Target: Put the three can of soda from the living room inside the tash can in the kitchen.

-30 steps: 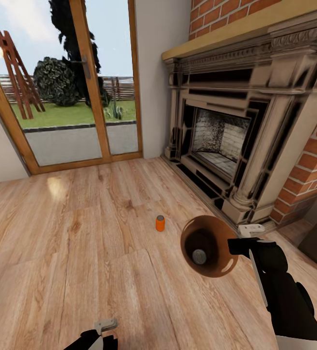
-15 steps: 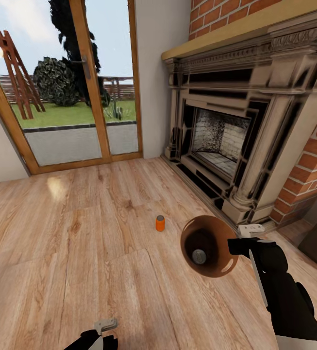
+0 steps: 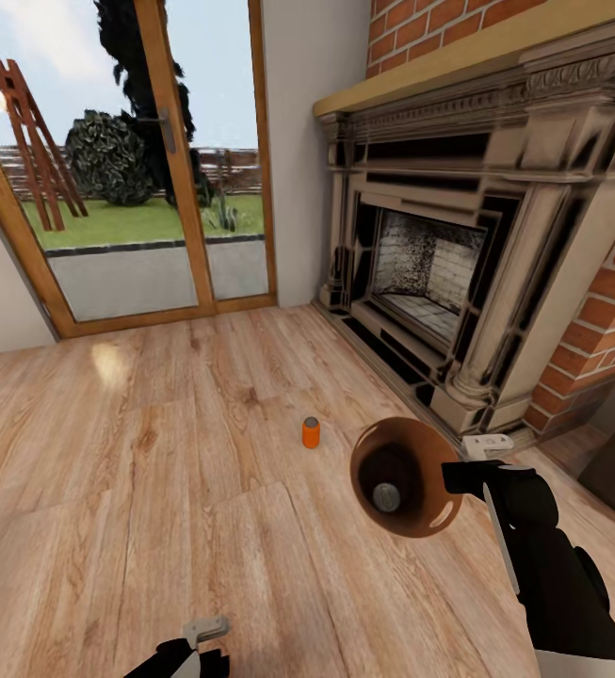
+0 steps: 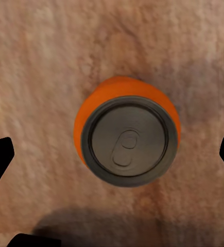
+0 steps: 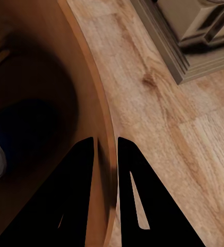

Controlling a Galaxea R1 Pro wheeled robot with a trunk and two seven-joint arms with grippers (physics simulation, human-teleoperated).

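Note:
One can of soda (image 3: 311, 432) stands upright on the wood floor in front of the fireplace. My right gripper (image 3: 460, 476) holds the tash can (image 3: 406, 476) by its rim, tilted with the mouth facing me. Another can's grey top (image 3: 387, 496) shows inside it. In the right wrist view the gripper (image 5: 105, 146) is shut on the bin's orange-brown wall (image 5: 65, 103). My left gripper (image 3: 203, 645) hangs low near the bottom edge. In its wrist view it (image 4: 112, 157) stands open straight above an upright orange can (image 4: 126, 138), fingertips wide on either side.
A red-brick fireplace (image 3: 458, 264) with a stone surround and raised hearth edge runs along the right. Glass patio doors (image 3: 147, 188) with wooden frames fill the far wall. The white piece by the hearth base is part of my right gripper. Open wood floor (image 3: 109, 452) spreads left.

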